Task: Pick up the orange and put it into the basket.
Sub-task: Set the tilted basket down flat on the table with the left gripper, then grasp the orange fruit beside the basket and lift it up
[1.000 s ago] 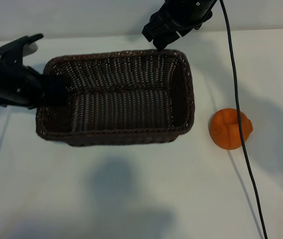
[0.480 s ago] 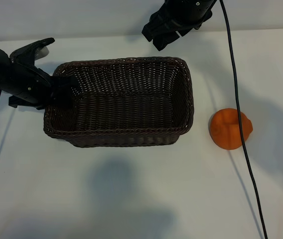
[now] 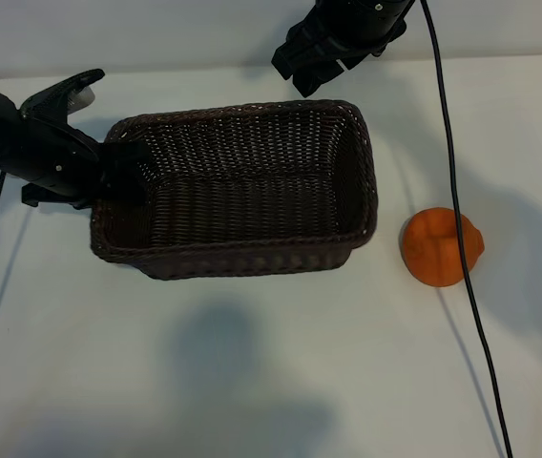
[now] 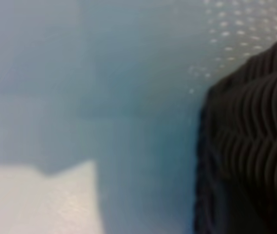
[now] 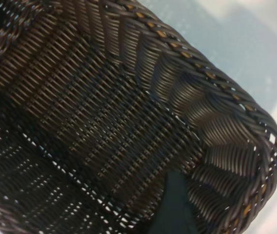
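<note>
We see the basket (image 3: 238, 191) on the white table (image 3: 252, 363), with the left gripper (image 3: 118, 176) at its left end wall; whether its fingers grasp the rim or have let go, we cannot tell. The right gripper (image 3: 300, 72) hovers above the basket's far rim, fingers spread and empty. The orange (image 3: 440, 246) lies on the table just right of the basket (a black cable (image 3: 457, 239) crosses over it).
</note>
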You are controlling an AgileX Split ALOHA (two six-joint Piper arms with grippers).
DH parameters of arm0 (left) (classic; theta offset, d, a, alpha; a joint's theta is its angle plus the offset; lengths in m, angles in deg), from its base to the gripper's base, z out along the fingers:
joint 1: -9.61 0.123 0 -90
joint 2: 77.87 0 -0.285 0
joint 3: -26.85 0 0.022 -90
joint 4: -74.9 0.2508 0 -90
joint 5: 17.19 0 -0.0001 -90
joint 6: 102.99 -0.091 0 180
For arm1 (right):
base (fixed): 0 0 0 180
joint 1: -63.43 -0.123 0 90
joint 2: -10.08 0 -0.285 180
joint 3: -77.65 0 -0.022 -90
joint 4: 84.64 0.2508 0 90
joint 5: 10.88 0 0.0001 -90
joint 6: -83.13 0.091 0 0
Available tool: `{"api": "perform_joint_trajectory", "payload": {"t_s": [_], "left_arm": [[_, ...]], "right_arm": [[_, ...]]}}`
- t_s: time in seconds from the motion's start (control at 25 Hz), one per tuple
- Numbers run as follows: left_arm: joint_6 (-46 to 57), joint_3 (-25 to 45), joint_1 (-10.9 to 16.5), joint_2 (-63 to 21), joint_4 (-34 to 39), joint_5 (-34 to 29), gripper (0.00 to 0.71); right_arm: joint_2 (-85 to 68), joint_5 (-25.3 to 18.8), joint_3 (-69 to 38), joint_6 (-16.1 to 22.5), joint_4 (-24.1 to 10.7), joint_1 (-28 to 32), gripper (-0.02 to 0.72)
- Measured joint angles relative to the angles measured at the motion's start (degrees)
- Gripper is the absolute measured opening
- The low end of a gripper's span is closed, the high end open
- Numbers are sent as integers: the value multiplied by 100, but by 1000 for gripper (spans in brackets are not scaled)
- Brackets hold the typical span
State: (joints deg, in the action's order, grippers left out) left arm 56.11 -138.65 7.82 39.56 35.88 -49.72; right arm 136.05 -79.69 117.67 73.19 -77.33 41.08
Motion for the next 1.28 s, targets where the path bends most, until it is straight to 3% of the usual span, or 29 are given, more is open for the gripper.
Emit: {"api": "perform_joint_trajectory", "payload": {"t_s": [0.16, 0.28, 0.8, 1.12, 1.28], "left_arm": [[0, -7, 0, -14, -89, -59, 546], [5, -51, 0, -104, -94, -129, 641], [452, -57, 0, -1403, 836, -632, 598], [507, -57, 0, -1964, 884, -630, 596], [508, -57, 0, -1964, 884, -630, 596]], "right_arm": [[0, 0, 0, 0, 0, 0, 560], [0, 5, 0, 0, 0, 0, 560], [0, 24, 0, 0, -6, 0, 560], [0, 24, 0, 52, -1, 0, 560], [0, 42, 0, 303, -181, 0, 560]]}}
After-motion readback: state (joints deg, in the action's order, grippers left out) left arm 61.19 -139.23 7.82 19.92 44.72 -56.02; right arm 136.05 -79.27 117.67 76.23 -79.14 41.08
